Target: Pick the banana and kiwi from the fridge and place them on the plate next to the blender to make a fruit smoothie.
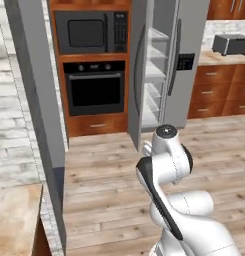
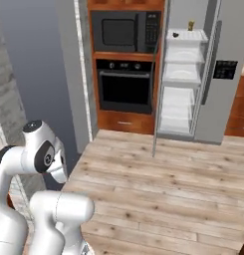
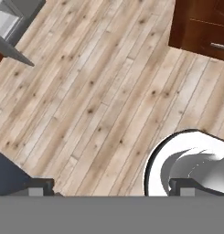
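Across the wooden floor (image 2: 158,174), right of centre in the kitchen, the fridge (image 2: 213,69) stands with its left door (image 1: 137,75) swung open and its white shelves (image 2: 179,74) bare to view. On the top shelf in the right base view sit two small things: a dark lump near the left end, most likely the kiwi (image 2: 176,35), and a small yellow-gold thing (image 2: 191,25) further right, most likely the banana – too small to read more. Left of the fridge are the black microwave (image 2: 124,31) and the oven (image 2: 124,85) below it; a silver toaster (image 1: 231,44) sits on the far right bench (image 1: 214,57).

The hand (image 3: 111,188) points down at the floor, well apart from the fridge, its fingers (image 3: 39,188) spread as wide as they go and gripping nothing.

Both fruits should be light. The kiwi is likely round and a little soft, prone to roll on a smooth shelf – best taken across its middle with a gentle squeeze. The banana, slim and curved, should be taken across its narrow width near mid-length, so it neither pivots nor bruises
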